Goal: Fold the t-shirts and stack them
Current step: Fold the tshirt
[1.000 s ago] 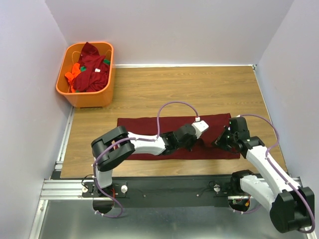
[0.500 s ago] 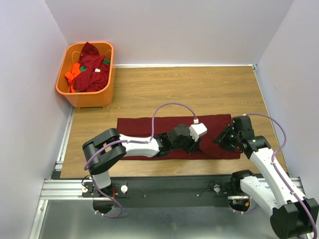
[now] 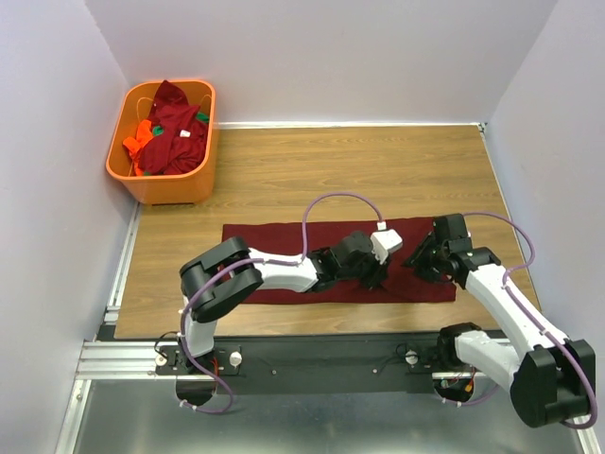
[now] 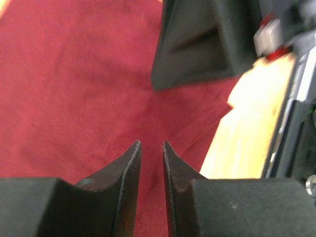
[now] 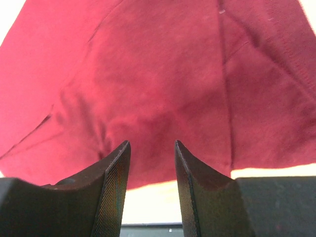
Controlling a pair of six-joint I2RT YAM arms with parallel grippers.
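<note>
On the wooden counter (image 3: 378, 170), near its front edge, a maroon t-shirt (image 3: 274, 236) lies flat, folded into a long band that runs left to right. Both arms reach over the right part of the band. The left arm lies across the cloth from the left, and the left gripper (image 4: 150, 144) sits low over the shirt close to its near edge. Its fingers are almost together, with only a thin slit between them, and maroon cloth shows in that slit. The right gripper (image 5: 152, 143) is just beside it, to the right, also over the maroon cloth. Its fingers stand apart with a clear gap and hold nothing. Through that gap the right wrist view shows smooth fabric crossed by a few seams and shallow creases, and a strip of pale counter past the shirt's edge. Whether either gripper's fingertips touch the cloth cannot be told. At the far left corner of the counter stands an orange basket (image 3: 175, 189), well apart from the spread shirt. A heap of t-shirts (image 3: 175, 128) fills it, mostly maroon, with an orange one at its left side and small bits of green showing.
</note>
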